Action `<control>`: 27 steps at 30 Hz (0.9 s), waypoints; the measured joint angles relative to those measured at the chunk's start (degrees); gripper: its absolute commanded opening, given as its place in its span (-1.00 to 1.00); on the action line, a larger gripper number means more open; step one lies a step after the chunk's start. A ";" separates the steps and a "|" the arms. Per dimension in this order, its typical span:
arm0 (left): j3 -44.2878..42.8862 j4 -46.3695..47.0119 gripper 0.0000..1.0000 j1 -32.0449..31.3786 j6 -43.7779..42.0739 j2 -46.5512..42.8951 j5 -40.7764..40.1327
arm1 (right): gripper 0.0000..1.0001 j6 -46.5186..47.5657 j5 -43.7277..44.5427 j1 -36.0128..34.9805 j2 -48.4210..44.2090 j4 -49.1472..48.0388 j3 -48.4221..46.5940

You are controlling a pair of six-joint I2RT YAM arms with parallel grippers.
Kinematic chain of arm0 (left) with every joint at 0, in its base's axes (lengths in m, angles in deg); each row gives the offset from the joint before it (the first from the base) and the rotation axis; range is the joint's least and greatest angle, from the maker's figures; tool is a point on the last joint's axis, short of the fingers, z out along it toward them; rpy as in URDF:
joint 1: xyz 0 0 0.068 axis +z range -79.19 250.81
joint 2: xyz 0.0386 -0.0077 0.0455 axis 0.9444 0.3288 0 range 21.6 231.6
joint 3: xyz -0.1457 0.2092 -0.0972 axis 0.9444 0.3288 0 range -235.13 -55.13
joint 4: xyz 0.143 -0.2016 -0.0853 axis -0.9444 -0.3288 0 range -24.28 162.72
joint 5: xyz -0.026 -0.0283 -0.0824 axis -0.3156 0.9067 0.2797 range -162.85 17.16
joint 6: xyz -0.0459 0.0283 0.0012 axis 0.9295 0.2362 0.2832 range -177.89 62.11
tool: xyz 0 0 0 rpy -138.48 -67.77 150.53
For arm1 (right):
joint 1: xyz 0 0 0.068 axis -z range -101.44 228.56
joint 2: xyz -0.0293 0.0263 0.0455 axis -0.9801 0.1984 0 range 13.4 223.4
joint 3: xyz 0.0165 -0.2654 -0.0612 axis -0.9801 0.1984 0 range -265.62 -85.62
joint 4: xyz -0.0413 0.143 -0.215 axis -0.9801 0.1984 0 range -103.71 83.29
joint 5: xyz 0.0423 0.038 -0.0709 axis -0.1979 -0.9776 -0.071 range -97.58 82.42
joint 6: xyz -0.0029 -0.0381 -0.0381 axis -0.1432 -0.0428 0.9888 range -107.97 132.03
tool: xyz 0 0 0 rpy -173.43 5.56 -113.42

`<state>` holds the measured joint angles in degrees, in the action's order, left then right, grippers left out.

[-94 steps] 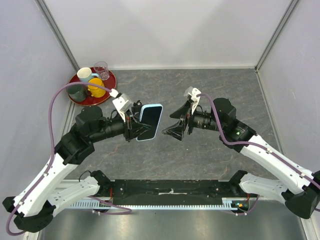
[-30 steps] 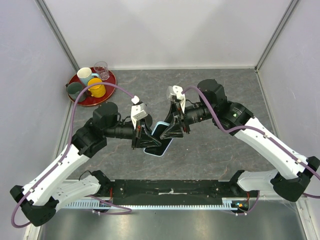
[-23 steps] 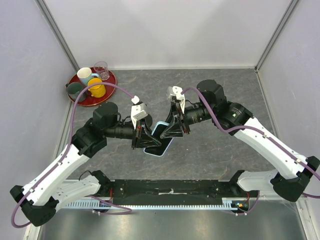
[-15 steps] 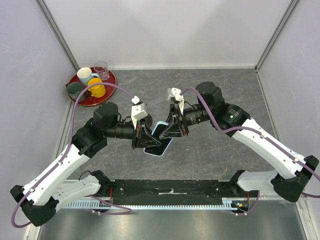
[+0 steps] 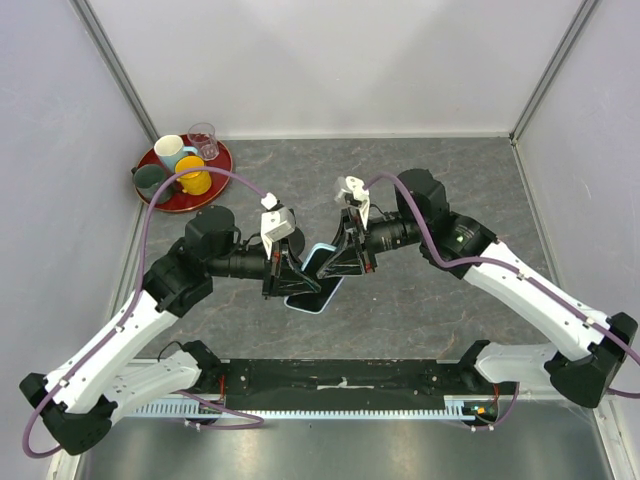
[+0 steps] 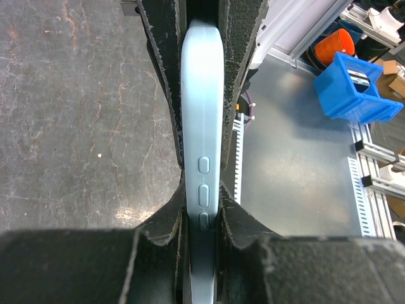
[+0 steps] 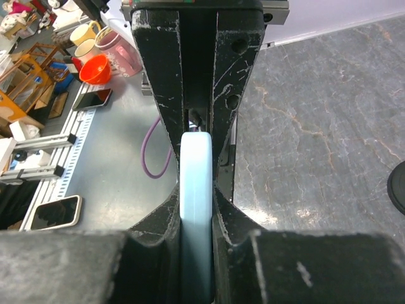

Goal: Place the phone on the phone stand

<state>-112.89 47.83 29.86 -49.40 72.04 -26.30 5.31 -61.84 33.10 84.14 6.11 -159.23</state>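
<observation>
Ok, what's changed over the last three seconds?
The left arm swung the phone rightward and nearer the bases. The right end effector came in from the right and shut on the phone's free end. The left end effector keeps its grip, and the red tray of cups hasn't moved.

Holds the phone (image 6: 201,95) edge-on in the left gripper (image 6: 201,206), with the pale blue edge up the middle and three side buttons (image 6: 204,193) by the fingertips. Meets the right gripper (image 6: 201,171), with black fingers (image 6: 159,76) pinching the same edge from the far end. Looks down on grey mottled counter (image 6: 76,114) at left. At right, takes in a metal sheet (image 6: 297,177), a blue bin (image 6: 354,88) and an orange tub (image 6: 335,45).
</observation>
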 measured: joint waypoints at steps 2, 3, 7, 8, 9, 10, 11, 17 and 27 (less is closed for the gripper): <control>0.00 -0.02 -0.04 -0.02 0.15 -0.13 -0.61 | -1.00 -1.33 1.01 -0.04 -1.20 -2.80 2.08; 0.00 0.11 0.11 -0.04 0.17 -0.24 -1.36 | -1.00 -2.19 1.92 -0.07 -2.19 -4.55 3.56; -0.02 0.55 0.46 -0.26 1.27 -2.51 -9.53 | -1.00 -3.48 9.07 -0.31 -5.29 -6.25 7.32; -0.02 0.28 0.50 -0.33 1.55 -3.56 -13.99 | -1.00 -3.69 12.31 -0.33 -5.99 -6.25 7.96; -0.04 -0.13 0.51 -0.35 2.34 -4.92 -19.15 | -1.00 -3.82 16.00 -0.35 -6.78 -6.10 8.63; -0.09 -0.87 0.50 -0.35 3.28 -6.34 -25.57 | -1.00 -3.80 19.67 -0.33 -7.69 -5.88 9.33; -0.13 -1.95 0.50 -0.31 4.28 -7.48 -31.82 | -1.00 -3.85 23.76 -0.33 -8.74 -5.53 10.01; -1.25 -7.04 0.36 -0.28 9.05 -5.11 -58.82 | -1.00 -4.26 50.16 -0.09 -18.82 -1.81 15.47; 1.01 -7.19 -0.09 -0.17 11.19 13.51 -77.13 | -1.00 -4.46 60.28 -0.04 -23.98 0.85 16.98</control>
<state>-111.88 40.64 29.68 -38.20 85.55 -103.43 0.85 -1.56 33.06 60.16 6.96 -142.24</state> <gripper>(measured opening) 0.482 0.222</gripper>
